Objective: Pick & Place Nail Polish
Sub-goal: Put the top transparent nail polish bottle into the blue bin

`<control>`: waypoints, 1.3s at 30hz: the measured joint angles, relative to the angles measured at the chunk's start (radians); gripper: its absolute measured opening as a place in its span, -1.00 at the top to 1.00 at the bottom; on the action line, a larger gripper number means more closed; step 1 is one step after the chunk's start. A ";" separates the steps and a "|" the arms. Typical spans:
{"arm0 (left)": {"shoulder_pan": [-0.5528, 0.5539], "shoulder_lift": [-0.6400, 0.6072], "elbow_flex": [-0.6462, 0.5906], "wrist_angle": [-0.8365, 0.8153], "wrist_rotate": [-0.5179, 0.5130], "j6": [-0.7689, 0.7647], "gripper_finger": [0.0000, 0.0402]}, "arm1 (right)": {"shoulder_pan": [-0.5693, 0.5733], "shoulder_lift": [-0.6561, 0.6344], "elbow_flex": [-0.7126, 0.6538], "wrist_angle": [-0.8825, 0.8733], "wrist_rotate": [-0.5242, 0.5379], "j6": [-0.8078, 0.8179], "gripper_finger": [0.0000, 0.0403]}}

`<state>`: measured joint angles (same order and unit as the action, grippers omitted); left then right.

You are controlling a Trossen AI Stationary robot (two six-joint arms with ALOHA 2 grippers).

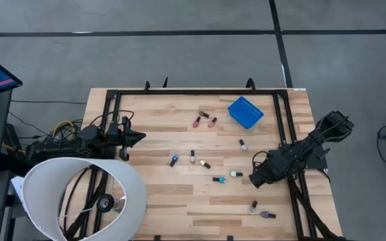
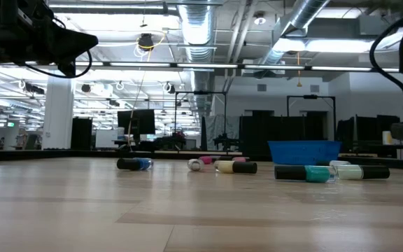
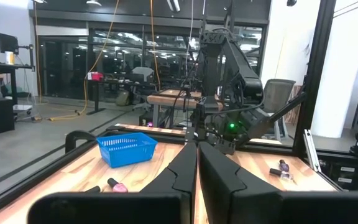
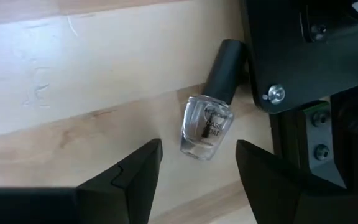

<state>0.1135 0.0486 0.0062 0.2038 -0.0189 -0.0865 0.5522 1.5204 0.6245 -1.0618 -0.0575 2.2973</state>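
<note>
Several tiny nail polish bottles lie on their sides on the wooden table [image 1: 179, 194]: two pink ones [image 1: 196, 122], a blue one [image 1: 174, 161], a teal one [image 1: 219, 179], a pale one [image 1: 236, 174] and a purple one [image 1: 267, 215]. My right gripper [image 1: 254, 175] is open low over the table at the right. In the right wrist view a clear bottle with a black cap [image 4: 207, 127] lies just ahead of my right gripper [image 4: 197, 174], between the lines of its fingers and untouched. My left gripper [image 1: 139, 137] is shut and empty, high at the table's left; it also shows in the left wrist view [image 3: 197, 163].
A blue plastic bin [image 1: 245, 112] stands at the far right, apart from the bottles. A black frame rail [image 1: 285, 134] runs along the table's right side, and a black bracket [image 4: 291, 56] sits right beside the clear bottle. A white round shade [image 1: 79, 194] overlaps the near left corner.
</note>
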 joint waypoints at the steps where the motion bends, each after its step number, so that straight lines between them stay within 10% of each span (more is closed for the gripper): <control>1: 0.000 0.000 0.000 0.000 0.000 0.000 0.94 | -0.004 0.001 -0.001 0.001 0.007 -0.003 0.00; 21: 0.000 0.000 0.000 0.000 -0.008 0.000 0.94 | -0.044 0.003 0.006 0.053 0.144 -0.084 0.57; 39: 0.000 0.000 0.000 0.006 -0.011 0.000 0.94 | -0.231 -0.015 0.196 0.074 0.216 -0.587 0.30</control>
<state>0.1135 0.0486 0.0060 0.2094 -0.0296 -0.0860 0.3216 1.5049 0.8204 -0.9878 0.1590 1.7104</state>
